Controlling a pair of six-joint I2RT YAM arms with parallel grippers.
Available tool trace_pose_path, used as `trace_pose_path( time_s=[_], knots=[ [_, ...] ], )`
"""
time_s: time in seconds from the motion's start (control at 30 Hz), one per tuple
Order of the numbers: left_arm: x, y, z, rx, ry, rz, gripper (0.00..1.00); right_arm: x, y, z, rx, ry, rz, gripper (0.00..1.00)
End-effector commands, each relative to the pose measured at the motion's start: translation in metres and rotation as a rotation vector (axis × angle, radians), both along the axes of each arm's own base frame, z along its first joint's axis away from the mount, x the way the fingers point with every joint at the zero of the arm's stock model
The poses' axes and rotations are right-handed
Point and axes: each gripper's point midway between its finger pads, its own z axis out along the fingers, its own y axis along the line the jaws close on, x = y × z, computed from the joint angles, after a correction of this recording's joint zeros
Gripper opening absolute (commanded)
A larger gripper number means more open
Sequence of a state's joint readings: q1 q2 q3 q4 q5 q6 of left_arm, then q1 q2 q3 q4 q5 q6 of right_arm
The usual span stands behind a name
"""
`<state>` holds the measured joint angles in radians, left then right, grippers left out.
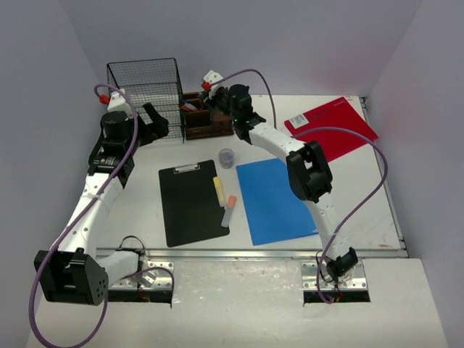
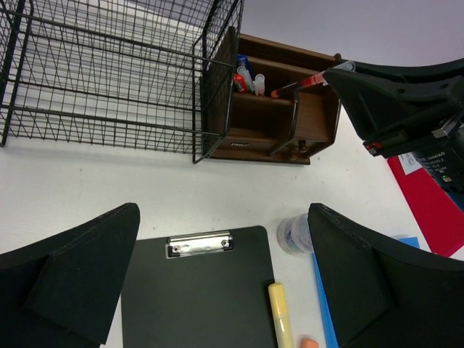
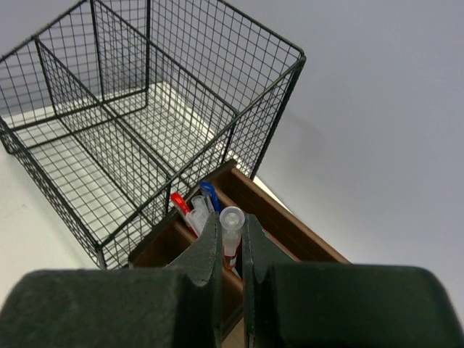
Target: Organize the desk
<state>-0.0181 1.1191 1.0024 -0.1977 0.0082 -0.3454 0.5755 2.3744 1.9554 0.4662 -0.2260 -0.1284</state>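
Observation:
The white desk point(image 1: 138, 210) carries a black clipboard point(image 1: 190, 204), a blue sheet point(image 1: 277, 199) and a red folder point(image 1: 330, 127). A yellow highlighter point(image 1: 219, 190) and an orange-capped marker point(image 1: 230, 210) lie at the clipboard's right edge. My right gripper point(image 3: 232, 233) is shut on a clear-capped red pen point(image 3: 232, 220), held above the brown wooden organizer point(image 3: 290, 217), which holds other pens point(image 3: 193, 206). My left gripper point(image 2: 221, 283) hangs open and empty in front of the wire basket, left of the organizer point(image 2: 279, 119).
A black wire basket point(image 1: 145, 85) stands at the back left, touching the organizer point(image 1: 206, 119). A small clear jar point(image 1: 226, 157) sits between the clipboard and the blue sheet. The silver rail point(image 1: 246, 254) runs along the front edge.

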Motion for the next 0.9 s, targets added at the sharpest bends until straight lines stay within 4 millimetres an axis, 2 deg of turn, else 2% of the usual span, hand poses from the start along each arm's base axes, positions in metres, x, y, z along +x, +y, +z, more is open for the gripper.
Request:
trace_pose_path(
  time_s=[0.0,0.13,0.2,0.23,0.27,0.33,0.37,0.4,0.47,0.53,0.57,0.67,0.7,0.77,0.8,0.83,0.87],
  knots=[
    [-0.001,0.005,0.015,0.006,-0.058,0.008,1.0,0.008,-0.001,-0.003,-0.015,-0.064,-0.014,0.0],
    [-0.005,0.002,0.006,0.009,-0.028,-0.009,1.0,0.005,0.007,-0.027,-0.071,-0.055,0.002,0.0],
    [-0.006,0.001,0.003,0.007,-0.019,-0.016,1.0,0.007,0.011,-0.032,-0.085,-0.047,0.006,0.02],
    [-0.007,0.001,0.001,0.008,-0.012,-0.017,1.0,0.007,0.013,-0.043,-0.103,-0.029,0.01,0.06],
    [-0.007,0.001,0.0,0.009,-0.007,-0.018,1.0,0.008,0.015,-0.044,-0.107,-0.03,0.012,0.1],
    [-0.008,0.001,-0.002,0.01,0.0,-0.02,1.0,0.009,0.017,-0.044,-0.111,-0.038,0.012,0.21],
    [-0.008,0.0,-0.003,0.011,0.003,-0.024,1.0,0.01,0.018,-0.045,-0.111,-0.042,0.012,0.31],
    [-0.009,0.0,-0.004,0.011,0.006,-0.025,1.0,0.009,0.019,-0.043,-0.108,-0.039,0.013,0.49],
    [-0.01,-0.001,-0.005,0.012,0.01,-0.03,1.0,0.008,0.02,-0.037,-0.092,-0.03,0.015,0.64],
    [-0.011,-0.002,-0.006,0.009,0.013,-0.037,1.0,0.003,0.021,-0.017,-0.054,-0.022,0.022,0.76],
    [-0.011,-0.003,-0.006,0.005,0.012,-0.041,1.0,0.0,0.022,-0.011,-0.04,-0.016,0.028,0.78],
    [-0.013,-0.006,-0.002,-0.006,-0.001,-0.053,1.0,-0.014,0.02,0.032,0.009,-0.039,0.046,0.8],
    [-0.014,-0.008,0.001,-0.012,-0.013,-0.063,1.0,-0.02,0.019,0.036,0.019,-0.031,0.054,0.8],
    [-0.017,-0.014,0.005,-0.016,-0.03,-0.097,1.0,-0.037,0.011,0.076,0.068,-0.047,0.065,0.81],
    [-0.018,-0.016,0.005,-0.015,-0.03,-0.111,1.0,-0.044,0.007,0.076,0.068,-0.031,0.068,0.81],
    [-0.02,-0.019,0.004,-0.018,-0.03,-0.125,0.99,-0.05,0.003,0.095,0.084,-0.047,0.07,0.81],
    [-0.022,-0.024,0.0,-0.003,-0.029,-0.153,0.97,-0.062,-0.006,0.095,0.074,-0.023,0.067,0.81]
  ],
)
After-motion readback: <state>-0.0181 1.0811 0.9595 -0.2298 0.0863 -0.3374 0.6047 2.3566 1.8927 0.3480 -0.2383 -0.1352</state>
